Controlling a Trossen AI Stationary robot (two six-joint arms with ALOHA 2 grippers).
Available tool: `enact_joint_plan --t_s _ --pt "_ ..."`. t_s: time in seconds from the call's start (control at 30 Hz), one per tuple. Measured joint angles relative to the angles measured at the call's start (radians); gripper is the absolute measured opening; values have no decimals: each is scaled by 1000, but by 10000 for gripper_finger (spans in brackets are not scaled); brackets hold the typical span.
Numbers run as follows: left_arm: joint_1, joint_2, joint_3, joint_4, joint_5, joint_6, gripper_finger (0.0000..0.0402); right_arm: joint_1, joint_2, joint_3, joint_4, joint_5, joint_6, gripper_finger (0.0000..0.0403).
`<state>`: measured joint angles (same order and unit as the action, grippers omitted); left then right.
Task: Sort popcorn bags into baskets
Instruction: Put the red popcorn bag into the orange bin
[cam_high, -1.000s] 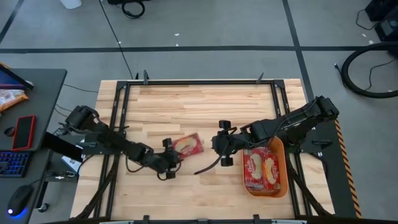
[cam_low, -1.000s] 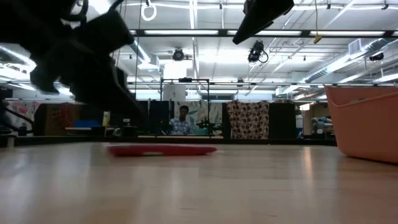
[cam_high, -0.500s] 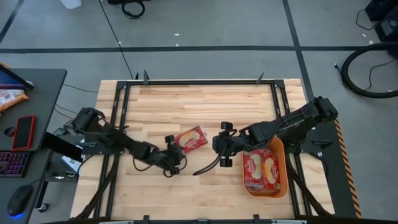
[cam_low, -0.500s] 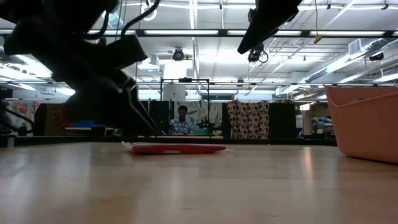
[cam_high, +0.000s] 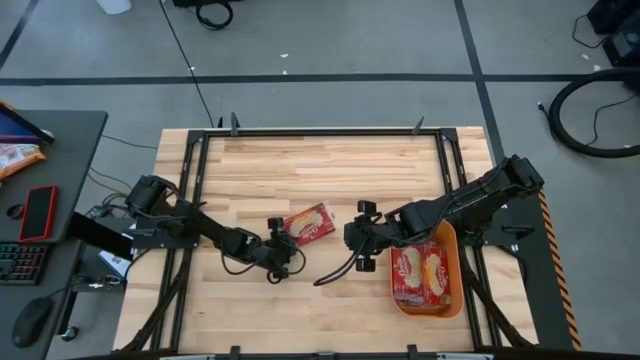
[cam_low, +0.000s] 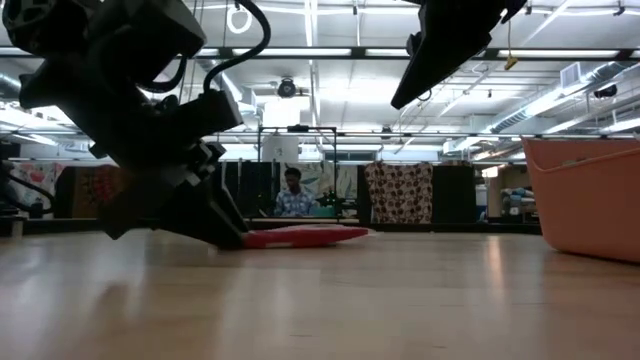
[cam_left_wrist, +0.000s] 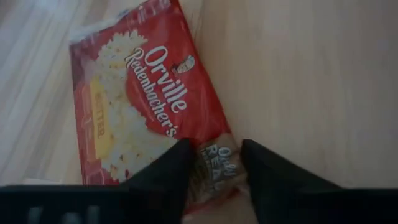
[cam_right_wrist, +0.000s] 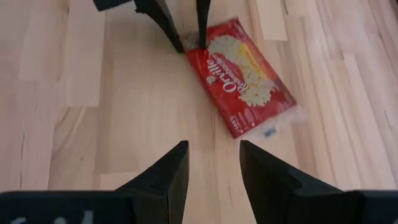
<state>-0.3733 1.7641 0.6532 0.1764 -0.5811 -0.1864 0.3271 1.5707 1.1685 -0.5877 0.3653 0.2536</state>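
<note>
One red popcorn bag (cam_high: 310, 223) lies flat near the middle of the wooden table, and it also shows in the low view as the bag (cam_low: 305, 236). My left gripper (cam_high: 290, 244) reaches it from the left and stands open astride its near corner. My right gripper (cam_high: 348, 236) hangs open above the table, right of the bag and clear of it. The orange basket (cam_high: 456, 250) stands at the near right, where two more popcorn bags (cam_high: 420, 276) lie in it. My left gripper (cam_left_wrist: 214, 149) has the bag's near corner with the brown label (cam_left_wrist: 214, 167) between its open fingers. It comes slanting down from the table's left. One finger (cam_left_wrist: 171, 165) lies over the printed face, the other (cam_left_wrist: 258, 165) at the long edge. The bag stays on the table.
A dark cable (cam_high: 335, 270) hangs in the air from my right gripper. The basket's wall (cam_low: 585, 200) rises at the right in the low view. A desk (cam_high: 50, 150) with a keyboard and a phone stands left of the table. Bare wood fills the table's far half.
My left gripper has moved down to the bag's near corner. The bag has slid a little toward the far right and turned slightly. My right gripper has sunk a little.
</note>
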Motion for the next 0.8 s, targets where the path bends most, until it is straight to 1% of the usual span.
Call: enact_joint_plan --t_s 0.17,0.23,0.27,0.4,0.47,0.6,0.7,0.8 --pt "1 0 -2 -10 -2 5 51 0 0 -54 108 3 -50 147" --pt "2 -6 -2 -16 -3 3 20 0 0 -70 132 4 -69 147" --pt "2 -12 -3 -19 2 3 14 0 0 -74 146 4 -71 147" --pt "2 -58 -7 -38 23 -1 16 0 0 -91 187 7 -79 147" --pt "2 -90 -7 -36 31 -4 16 0 -1 -101 235 7 -103 147" --pt "7 -151 -6 -24 72 -33 13 0 -1 -145 345 7 -188 147" --pt "7 -192 -6 -22 80 -68 13 2 -1 -171 436 7 -251 149" --pt "11 -222 -6 -19 93 -105 13 2 -1 -187 487 7 -301 158"
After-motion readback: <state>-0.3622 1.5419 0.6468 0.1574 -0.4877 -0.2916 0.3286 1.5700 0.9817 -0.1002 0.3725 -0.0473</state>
